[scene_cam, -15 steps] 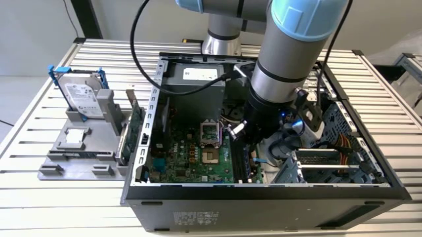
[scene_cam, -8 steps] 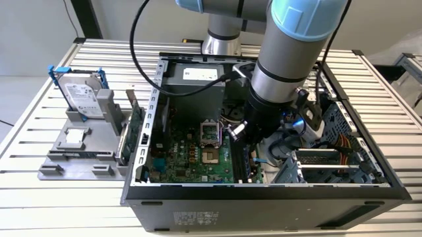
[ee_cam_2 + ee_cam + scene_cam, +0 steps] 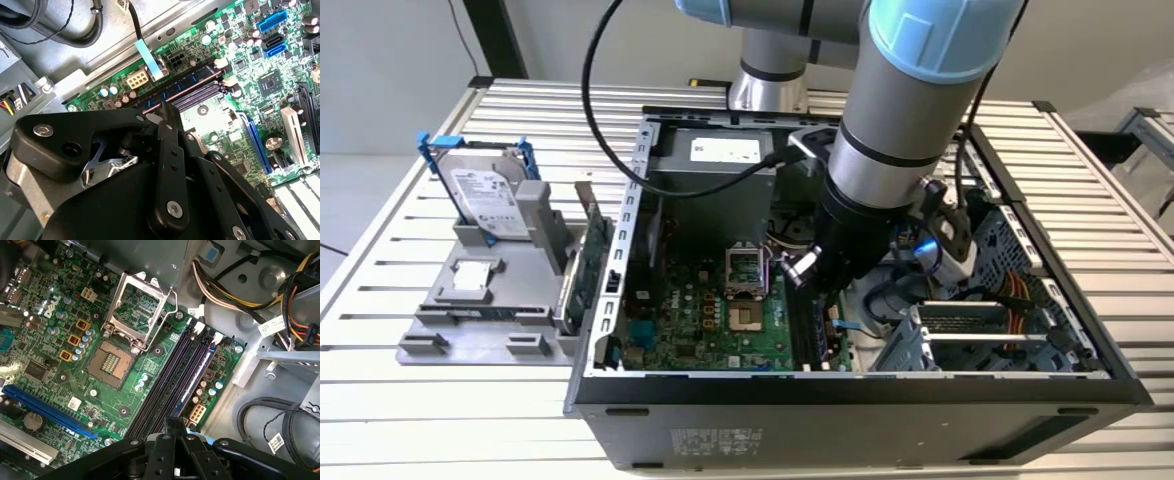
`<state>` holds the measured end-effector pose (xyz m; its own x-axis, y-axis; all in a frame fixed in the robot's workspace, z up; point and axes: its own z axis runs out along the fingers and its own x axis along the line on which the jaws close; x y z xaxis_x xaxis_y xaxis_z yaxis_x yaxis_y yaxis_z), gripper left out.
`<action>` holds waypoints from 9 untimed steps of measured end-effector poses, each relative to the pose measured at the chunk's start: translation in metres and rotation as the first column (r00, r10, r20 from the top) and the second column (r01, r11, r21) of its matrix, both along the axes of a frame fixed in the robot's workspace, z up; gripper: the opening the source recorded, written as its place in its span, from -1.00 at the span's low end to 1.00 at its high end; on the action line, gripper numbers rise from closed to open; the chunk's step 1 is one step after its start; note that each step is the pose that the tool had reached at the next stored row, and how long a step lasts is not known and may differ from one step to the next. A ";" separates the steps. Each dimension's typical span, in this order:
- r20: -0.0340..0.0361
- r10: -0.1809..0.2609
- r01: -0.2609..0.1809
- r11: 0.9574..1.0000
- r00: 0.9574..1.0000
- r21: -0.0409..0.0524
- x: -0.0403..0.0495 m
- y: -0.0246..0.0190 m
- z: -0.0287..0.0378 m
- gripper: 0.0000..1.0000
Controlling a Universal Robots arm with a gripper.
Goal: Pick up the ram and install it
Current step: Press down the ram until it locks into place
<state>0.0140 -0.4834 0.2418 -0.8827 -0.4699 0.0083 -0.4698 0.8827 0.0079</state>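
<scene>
Right now the ram sits in a motherboard slot, the gripper just over one end, fingers drawn together on nothing; it looks light, stiff and fragile, best held by its long edges

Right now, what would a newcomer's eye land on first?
The big grey-and-blue robot arm plunging into the open black computer case, its gripper just above the blue ram stick lying in the outermost memory slot. Then the silver hard drive in a blue frame, at the exterior view's left.
</scene>
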 end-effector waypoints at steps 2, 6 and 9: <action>0.000 0.010 -0.010 1.000 1.000 0.000 0.0000 0.0000 0.0000 -1.00; 0.000 0.031 -0.031 1.000 1.000 0.000 0.0000 0.0000 0.0000 -1.00; 0.000 0.048 -0.048 0.999 0.999 0.000 0.0000 0.0000 0.0000 -1.00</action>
<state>0.0140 -0.4834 0.2418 -0.8590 -0.5119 0.0082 -0.5118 0.8590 0.0079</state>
